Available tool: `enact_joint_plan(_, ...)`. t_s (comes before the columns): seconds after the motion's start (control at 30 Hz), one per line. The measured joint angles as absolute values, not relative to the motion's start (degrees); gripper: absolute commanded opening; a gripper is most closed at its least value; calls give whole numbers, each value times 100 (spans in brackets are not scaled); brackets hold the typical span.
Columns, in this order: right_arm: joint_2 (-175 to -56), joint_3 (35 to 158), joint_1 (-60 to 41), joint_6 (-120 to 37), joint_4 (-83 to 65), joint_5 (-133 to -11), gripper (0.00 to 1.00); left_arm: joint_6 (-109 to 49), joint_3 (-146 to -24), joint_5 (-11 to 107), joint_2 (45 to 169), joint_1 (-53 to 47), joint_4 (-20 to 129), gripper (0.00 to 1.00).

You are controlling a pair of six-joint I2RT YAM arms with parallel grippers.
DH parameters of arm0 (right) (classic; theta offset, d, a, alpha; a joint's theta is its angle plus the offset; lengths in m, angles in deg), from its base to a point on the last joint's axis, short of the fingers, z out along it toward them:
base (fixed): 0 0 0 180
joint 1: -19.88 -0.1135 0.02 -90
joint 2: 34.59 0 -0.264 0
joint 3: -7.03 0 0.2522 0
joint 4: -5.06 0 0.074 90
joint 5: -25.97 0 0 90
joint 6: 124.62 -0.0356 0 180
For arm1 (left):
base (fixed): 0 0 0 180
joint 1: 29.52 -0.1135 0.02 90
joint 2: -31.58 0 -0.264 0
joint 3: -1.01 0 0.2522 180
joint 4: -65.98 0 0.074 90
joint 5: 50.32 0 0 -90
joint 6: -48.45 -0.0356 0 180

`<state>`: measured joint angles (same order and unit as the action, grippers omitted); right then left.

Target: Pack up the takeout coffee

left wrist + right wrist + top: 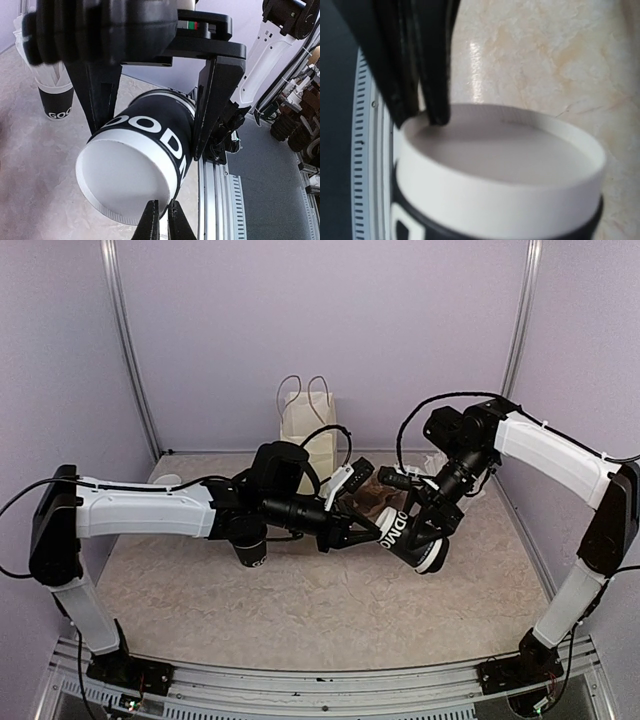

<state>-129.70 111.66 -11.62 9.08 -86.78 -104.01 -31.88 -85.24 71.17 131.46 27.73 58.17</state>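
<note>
Two black fingertips of the left gripper (162,211) rise from the bottom edge of the left wrist view, nearly touching each other. They pinch the white rim at the base of the coffee cup (150,130). In the right wrist view one of these fingertips sits inside that rim and the other outside it.

The cup is black with white lettering and is tipped far off upright, with its white recessed base turned toward the left wrist lens. The right gripper (152,137) clasps it across the body, one finger on each side.

From above, the cup hangs over the marbled table (300,615), right of centre, between the two arms.

A second black cup holding white straws (55,97) stands on the table, apart from the grippers. A paper bag (305,425) stands at the far wall.
</note>
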Motion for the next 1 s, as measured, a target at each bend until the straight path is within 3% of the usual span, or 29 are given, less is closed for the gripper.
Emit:
enact_joint_plan(0.1, -12992, 11396, -1162, 841, -8630, -10373, 98, -3162, -8530, 7196, 13146, 2749, 5876, 0)
enact_joint_plan(0.13, -13008, 11516, -1162, 793, -8575, -10379, 99, -3098, -8511, 7204, 13137, 2747, 5938, 0)
enact_joint_plan(0.43, -12962, 12941, -349, 30, -7926, -10978, 99, -1986, -7212, 6887, 12160, 2316, 7131, 0)
enact_joint_plan(0.67, -12900, 12629, 145, -1310, -7155, -11839, 99, -1079, -6607, 6448, 11605, 2159, 8517, 0)
enact_joint_plan(1.0, -13016, 11953, 169, -2512, -6534, -13300, 99, -683, -6576, 6315, 11592, 2159, 9046, 0)
